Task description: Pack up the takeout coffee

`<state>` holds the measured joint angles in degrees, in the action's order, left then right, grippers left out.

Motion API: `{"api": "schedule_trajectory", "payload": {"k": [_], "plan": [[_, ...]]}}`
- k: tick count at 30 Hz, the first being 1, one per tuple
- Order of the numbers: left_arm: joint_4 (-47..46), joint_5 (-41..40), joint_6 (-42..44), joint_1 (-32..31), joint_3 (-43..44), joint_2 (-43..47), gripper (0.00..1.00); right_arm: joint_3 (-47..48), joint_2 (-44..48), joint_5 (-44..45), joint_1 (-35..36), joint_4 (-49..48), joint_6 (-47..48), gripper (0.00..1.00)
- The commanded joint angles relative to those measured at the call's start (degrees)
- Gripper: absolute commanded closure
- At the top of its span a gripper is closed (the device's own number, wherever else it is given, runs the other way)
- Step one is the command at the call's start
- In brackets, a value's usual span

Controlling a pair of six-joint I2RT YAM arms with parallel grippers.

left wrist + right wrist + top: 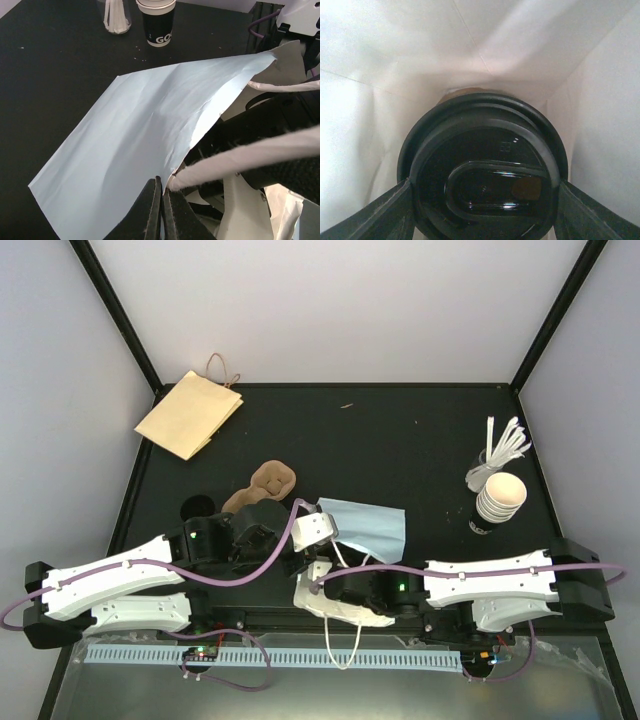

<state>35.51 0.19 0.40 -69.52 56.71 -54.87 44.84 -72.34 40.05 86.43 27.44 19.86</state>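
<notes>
Right gripper [484, 212] inside the paper bag [140, 135], which lies at the middle of the table's [400, 430] near edge. You hold the coffee cup [480, 165] there, fingers spread around its sides below the black lid. Its long axis appears to point straight ahead at the bag's bottom. Left gripper [161, 200] is pinched closed on the bag's rim beside the handle [235, 157], holding the mouth open.

Black-lidded takeout coffee [482, 180] held between the jaws inside a white bag [395, 60]
</notes>
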Motion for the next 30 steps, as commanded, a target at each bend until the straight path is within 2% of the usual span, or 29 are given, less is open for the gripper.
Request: {"api": "schedule_trajectory", "payload": {"k": [1, 14, 30], "plan": [[-1.96, -0.41, -0.42, -0.52, 1.61, 0.08, 0.98, -0.81, 1.00, -1.17, -0.30, 7.78, -2.63, 0.44], [-1.56, -1.66, -0.14, -0.51, 1.60, -0.14, 0.98, -1.62, 3.65, -0.02, -0.30, 7.48, -3.51, 0.44], [-2.46, 0.50, -1.75, -0.52, 1.99, 0.00, 0.99, 0.34, -2.20, -5.07, -3.38, 7.55, -2.57, 0.44]]}}
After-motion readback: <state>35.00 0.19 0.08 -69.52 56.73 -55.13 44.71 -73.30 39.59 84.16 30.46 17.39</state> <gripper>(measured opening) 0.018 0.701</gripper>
